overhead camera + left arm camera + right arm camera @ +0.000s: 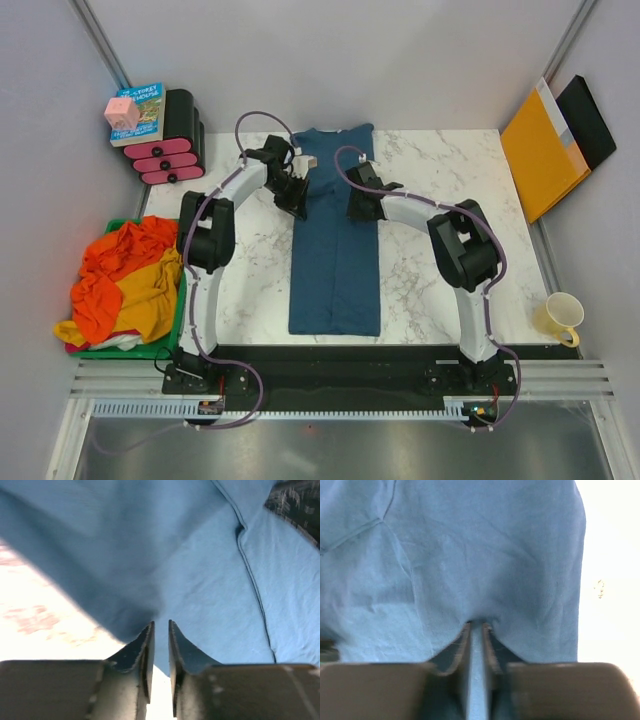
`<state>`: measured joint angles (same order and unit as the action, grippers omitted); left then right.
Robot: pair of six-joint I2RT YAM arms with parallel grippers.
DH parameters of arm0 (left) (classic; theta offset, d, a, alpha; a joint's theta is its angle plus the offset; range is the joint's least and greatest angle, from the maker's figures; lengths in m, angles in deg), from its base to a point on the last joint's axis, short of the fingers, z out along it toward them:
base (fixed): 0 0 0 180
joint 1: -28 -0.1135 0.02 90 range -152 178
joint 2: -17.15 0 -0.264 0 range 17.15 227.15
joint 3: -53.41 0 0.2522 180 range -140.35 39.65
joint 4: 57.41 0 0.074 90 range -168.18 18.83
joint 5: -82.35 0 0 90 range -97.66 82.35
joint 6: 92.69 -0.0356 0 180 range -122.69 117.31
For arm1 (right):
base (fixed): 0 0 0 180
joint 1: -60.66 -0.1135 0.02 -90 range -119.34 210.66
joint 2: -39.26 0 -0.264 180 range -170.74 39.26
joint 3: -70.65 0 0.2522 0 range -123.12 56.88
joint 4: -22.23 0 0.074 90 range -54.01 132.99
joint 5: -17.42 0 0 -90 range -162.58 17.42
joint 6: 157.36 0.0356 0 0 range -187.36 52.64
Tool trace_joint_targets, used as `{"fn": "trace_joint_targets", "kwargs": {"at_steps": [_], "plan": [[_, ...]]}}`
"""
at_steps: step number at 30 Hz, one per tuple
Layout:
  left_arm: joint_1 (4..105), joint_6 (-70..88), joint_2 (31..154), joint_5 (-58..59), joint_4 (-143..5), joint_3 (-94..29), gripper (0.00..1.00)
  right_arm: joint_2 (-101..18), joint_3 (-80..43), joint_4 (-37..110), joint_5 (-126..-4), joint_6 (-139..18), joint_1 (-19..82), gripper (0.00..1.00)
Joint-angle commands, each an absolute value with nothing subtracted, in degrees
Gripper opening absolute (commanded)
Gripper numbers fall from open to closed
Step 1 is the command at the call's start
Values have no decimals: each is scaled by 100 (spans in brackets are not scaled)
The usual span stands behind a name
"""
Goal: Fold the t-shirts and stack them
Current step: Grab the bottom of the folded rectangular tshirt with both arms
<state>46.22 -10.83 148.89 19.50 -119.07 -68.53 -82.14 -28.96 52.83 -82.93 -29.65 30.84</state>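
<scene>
We see the dark teal-blue t-shirt (335, 250) lying as a long strip mid-frame on the desk (440, 200). Near its upper end the right gripper (477, 626) is opening its fingers at the cloth. The left gripper (161, 625) meets the shirt's edge, fingers narrow, though whether it grips we cannot tell. The orange and mustard t-shirts (125, 280) lie heaped at left.

Top view: left arm (230, 195) and right arm (415, 212) cover the teal t-shirt (335, 270) toward the table (428, 284) far edge, fingertips unseen; right gripper (477, 630) blurred close-up; orange-yellow heap (125, 285) hides most of green bin (140, 351).
</scene>
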Motion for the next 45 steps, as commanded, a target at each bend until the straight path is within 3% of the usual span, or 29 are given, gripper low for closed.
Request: {"fn": "trace_joint_targets", "kwargs": {"at_steps": [1,2,6,12,18,27,34,45], "plan": [[4435,-840,14120,2126,-12057,-6926,27,-7723,-3083,5339,-8171,-3484,2868,34],[4435,-840,13925,2135,-12057,-6812,29,-7554,-3066,5322,-8398,-3493,2702,46],[4435,-884,12687,2240,-11961,-5741,34,-6675,-2471,5365,-8838,-3379,2349,57],[4470,-919,10980,2487,-11855,-3405,33,-5015,-575,5717,-10015,-2431,1480,56],[4479,-1051,10312,2363,-11820,-2470,28,-3783,834,6507,-10728,-711,425,54],[4470,-849,9634,2117,-11468,-2109,28,-3729,1601,7316,-11133,1155,-745,54],[4479,-805,9371,2249,-11398,-1801,30,-3922,1443,7826,-11389,2061,-1456,54],[4479,-796,9353,2223,-11310,-1660,30,-4599,1645,7695,-11362,2800,-1835,53]]}}
